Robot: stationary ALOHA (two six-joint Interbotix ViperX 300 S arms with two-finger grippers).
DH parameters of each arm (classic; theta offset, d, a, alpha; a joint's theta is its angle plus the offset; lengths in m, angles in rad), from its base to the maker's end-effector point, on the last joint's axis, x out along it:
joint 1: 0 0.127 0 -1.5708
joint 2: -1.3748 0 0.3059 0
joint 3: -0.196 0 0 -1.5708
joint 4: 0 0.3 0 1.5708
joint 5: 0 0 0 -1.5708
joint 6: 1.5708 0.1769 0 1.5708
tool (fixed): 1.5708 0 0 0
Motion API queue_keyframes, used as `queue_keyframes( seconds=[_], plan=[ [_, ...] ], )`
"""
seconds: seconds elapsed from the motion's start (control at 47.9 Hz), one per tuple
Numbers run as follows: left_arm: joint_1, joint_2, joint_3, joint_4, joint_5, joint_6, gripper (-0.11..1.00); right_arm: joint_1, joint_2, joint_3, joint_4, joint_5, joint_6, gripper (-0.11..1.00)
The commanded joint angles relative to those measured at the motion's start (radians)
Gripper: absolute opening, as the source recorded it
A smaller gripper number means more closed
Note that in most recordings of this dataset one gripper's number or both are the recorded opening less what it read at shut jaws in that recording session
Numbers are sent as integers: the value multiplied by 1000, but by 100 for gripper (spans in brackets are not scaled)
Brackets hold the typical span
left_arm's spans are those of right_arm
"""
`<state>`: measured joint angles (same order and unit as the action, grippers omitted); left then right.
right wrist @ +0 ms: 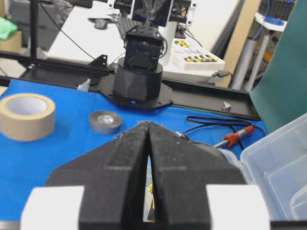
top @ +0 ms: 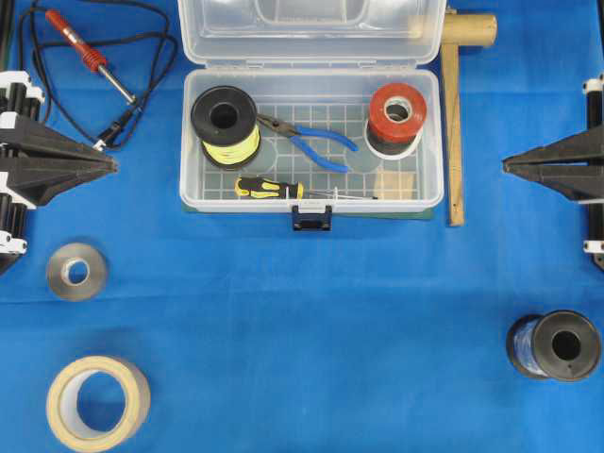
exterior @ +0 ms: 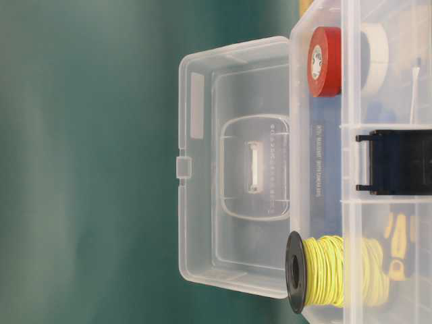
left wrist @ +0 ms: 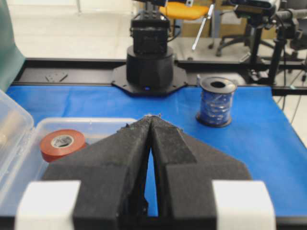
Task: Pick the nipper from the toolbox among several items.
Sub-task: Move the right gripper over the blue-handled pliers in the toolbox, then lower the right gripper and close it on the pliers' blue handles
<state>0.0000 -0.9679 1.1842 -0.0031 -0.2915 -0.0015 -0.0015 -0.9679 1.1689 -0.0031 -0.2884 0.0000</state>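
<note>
One nipper [top: 308, 139] lies in the toolbox [top: 193, 142] — between both hands. Left hand [top: 113, 165] and right hand [top: 506, 165]: each pressed together, holding nothing. Three spools or tape rolls outside the toolbox, two inside.

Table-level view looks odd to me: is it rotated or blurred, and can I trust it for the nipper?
Table-level view: turned sideways, sharp, but the toolbox wall hides the nipper. Overhead view: evenly lit, the nipper clear between the spools. Wrist views: each shut tool fills the foreground.

A blue cloth [top: 311, 311] covers the table; office chairs [left wrist: 235, 33] stand behind.
</note>
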Motion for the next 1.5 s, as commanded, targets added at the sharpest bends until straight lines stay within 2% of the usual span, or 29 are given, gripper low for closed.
queue_keyframes(
  seconds=[0.0,0.167,0.313,0.584,0.668,0.835,0.897,1.085,1.481],
  plan=[
    [-3,14,-14,-34,0,0,0,-6,21,-28,2,-3,11,0],
    [-2,12,-14,-34,0,0,0,-57,123,-129,3,110,34,0],
    [-2,12,-12,-34,2,-2,0,-141,267,-244,2,253,57,0],
    [-3,14,-11,-34,2,-5,0,-224,583,-443,0,410,57,3],
    [-3,14,-11,-34,2,-5,0,-241,678,-509,-5,465,48,21],
    [-2,15,-9,-34,2,-6,0,-256,847,-624,-57,581,46,71],
    [-2,15,-9,-35,2,-6,0,-261,911,-667,-75,612,46,81],
    [-3,17,-5,-35,2,-14,0,-287,1051,-741,-83,647,35,63],
    [-3,17,3,-35,11,-14,0,-314,1250,-815,-83,644,34,64]
  ],
)
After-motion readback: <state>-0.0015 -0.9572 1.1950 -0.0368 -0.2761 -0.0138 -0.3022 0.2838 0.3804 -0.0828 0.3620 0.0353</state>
